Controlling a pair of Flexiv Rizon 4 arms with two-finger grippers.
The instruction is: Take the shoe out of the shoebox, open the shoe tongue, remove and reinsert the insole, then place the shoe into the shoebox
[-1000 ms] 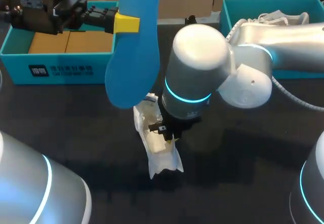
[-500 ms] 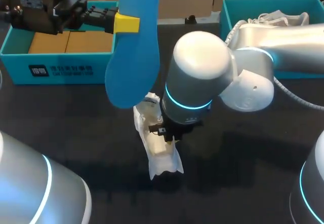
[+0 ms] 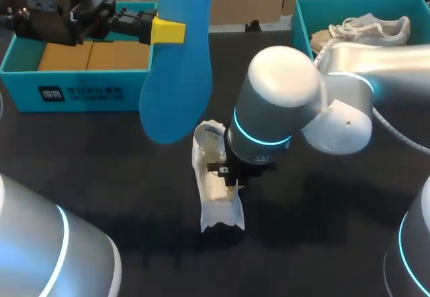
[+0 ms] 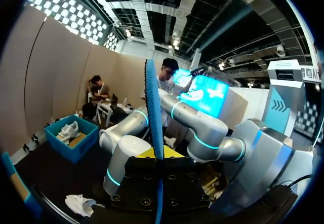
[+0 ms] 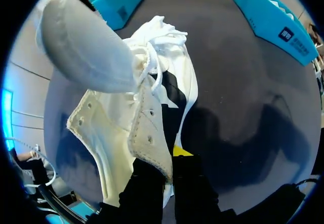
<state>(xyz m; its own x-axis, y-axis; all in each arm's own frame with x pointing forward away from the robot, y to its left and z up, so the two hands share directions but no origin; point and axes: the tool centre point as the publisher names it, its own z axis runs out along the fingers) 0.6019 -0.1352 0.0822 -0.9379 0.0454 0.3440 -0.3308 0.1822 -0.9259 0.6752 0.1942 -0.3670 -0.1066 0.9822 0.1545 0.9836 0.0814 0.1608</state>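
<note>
Left gripper (image 3: 168, 31) clamps the blue insole (image 3: 176, 95), long axis upright; its lower end hangs well above the right gripper (image 5: 171, 158), which pinches the white shoe's (image 3: 218, 206) side wall.

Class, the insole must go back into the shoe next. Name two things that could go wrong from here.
1. The left gripper pinches the insole at one edge, well above the table; its long free end may swing or slip.
2. The right gripper holds the shoe by one eyelet flap only, so the shoe may twist when the insole pushes in.
</note>
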